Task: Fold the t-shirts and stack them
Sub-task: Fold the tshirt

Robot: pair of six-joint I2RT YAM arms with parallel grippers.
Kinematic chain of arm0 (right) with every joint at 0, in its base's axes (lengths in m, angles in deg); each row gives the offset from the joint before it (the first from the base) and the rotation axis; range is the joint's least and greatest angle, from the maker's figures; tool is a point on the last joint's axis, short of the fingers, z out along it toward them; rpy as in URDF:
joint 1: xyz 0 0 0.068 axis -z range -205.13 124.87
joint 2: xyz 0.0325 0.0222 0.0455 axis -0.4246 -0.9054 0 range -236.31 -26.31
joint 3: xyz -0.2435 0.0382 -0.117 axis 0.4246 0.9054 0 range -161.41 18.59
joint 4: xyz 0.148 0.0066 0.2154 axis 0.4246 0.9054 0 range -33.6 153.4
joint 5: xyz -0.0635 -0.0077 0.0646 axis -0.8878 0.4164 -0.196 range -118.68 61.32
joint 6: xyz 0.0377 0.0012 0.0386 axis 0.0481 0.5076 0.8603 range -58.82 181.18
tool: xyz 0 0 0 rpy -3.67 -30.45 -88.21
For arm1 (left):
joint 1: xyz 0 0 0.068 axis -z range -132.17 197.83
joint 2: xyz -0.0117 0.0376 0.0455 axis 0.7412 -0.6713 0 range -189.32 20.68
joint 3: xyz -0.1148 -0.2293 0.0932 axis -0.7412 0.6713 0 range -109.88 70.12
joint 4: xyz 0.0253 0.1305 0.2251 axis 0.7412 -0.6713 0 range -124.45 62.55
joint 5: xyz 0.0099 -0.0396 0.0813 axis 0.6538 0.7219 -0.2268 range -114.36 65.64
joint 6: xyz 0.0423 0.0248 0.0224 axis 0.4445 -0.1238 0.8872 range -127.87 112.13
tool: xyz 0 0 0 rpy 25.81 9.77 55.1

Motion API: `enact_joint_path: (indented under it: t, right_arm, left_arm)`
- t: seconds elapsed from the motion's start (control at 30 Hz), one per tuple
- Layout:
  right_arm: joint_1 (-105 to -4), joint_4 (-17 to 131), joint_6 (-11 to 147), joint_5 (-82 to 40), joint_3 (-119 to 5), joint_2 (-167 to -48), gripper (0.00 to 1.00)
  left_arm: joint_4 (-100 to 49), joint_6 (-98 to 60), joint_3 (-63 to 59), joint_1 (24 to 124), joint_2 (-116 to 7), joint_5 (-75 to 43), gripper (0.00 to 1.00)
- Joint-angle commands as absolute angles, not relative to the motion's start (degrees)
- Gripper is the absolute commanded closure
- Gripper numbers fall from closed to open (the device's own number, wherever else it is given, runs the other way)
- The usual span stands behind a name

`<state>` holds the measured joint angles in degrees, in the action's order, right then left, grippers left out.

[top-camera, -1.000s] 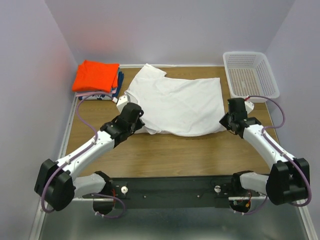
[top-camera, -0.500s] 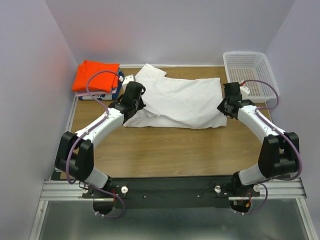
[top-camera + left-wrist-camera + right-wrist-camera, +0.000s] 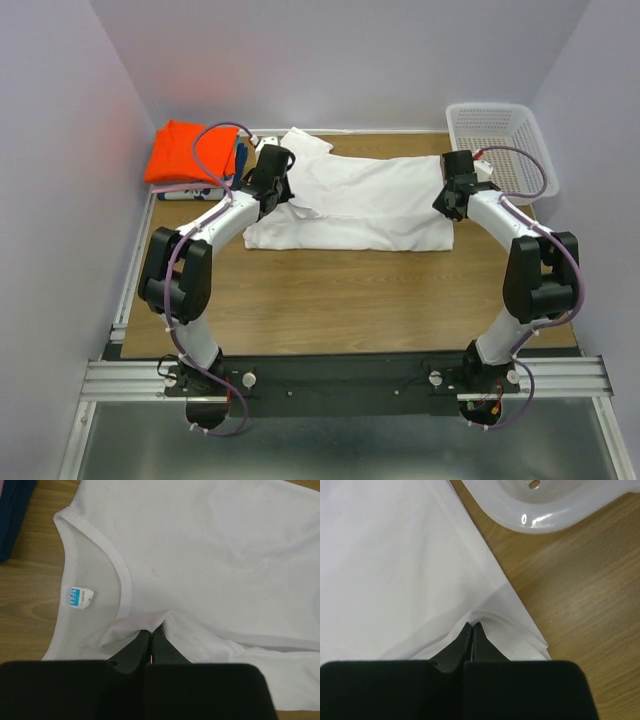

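The white t-shirt [image 3: 360, 200] lies across the back middle of the table, its near part folded over toward the back. My left gripper [image 3: 268, 196] is shut on the white fabric by the collar, next to the blue neck label [image 3: 79, 598]; the pinch shows in the left wrist view [image 3: 151, 628]. My right gripper [image 3: 452, 202] is shut on the shirt's hem edge at its right end [image 3: 472, 626]. The folded orange t-shirt [image 3: 193, 150] sits on a dark blue one [image 3: 238, 165] at the back left.
A white mesh basket [image 3: 498, 150] stands at the back right, its rim [image 3: 545, 510] close to my right gripper. Purple walls close in the back and sides. Bare wooden tabletop [image 3: 350, 300] lies between the shirt and the arm bases.
Both grippers have moved toward the back of the table, carrying the shirt's near edge with them. The shirt's near part now lies folded over the far part.
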<state>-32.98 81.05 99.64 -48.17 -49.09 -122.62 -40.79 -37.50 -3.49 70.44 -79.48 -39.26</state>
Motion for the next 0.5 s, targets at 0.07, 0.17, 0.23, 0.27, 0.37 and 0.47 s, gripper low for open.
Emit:
enact_joint_path:
  t: [0.07,0.17,0.23,0.27,0.37,0.47]
  right_arm:
    - [-32.25,80.66,95.55,-50.74,-54.18,-128.34,0.99]
    - [-32.33,80.57,95.20,-50.92,-54.89,-129.67,0.99]
    - [-32.33,80.57,95.11,-51.10,-55.24,-130.28,0.99]
    - [-32.33,80.57,95.11,-51.10,-55.50,-130.81,0.99]
    - [-32.24,80.49,95.20,-51.01,-55.94,-131.43,0.99]
    - [-32.24,80.49,95.11,-51.53,-56.64,-132.48,0.99]
  left_arm:
    - [-41.85,-34.76,-7.65,68.84,-84.25,-38.60,1.00]
    - [-41.95,-34.24,-9.51,68.40,-86.98,-38.25,1.00]
    - [-41.69,-33.45,-10.82,68.23,-88.21,-37.55,1.00]
    - [-41.08,-33.10,-11.26,68.22,-89.18,-37.11,1.00]
    - [-41.25,-32.83,-13.11,68.14,-91.20,-37.02,0.95]
    - [-41.77,-32.92,-14.87,67.26,-93.14,-37.46,0.90]
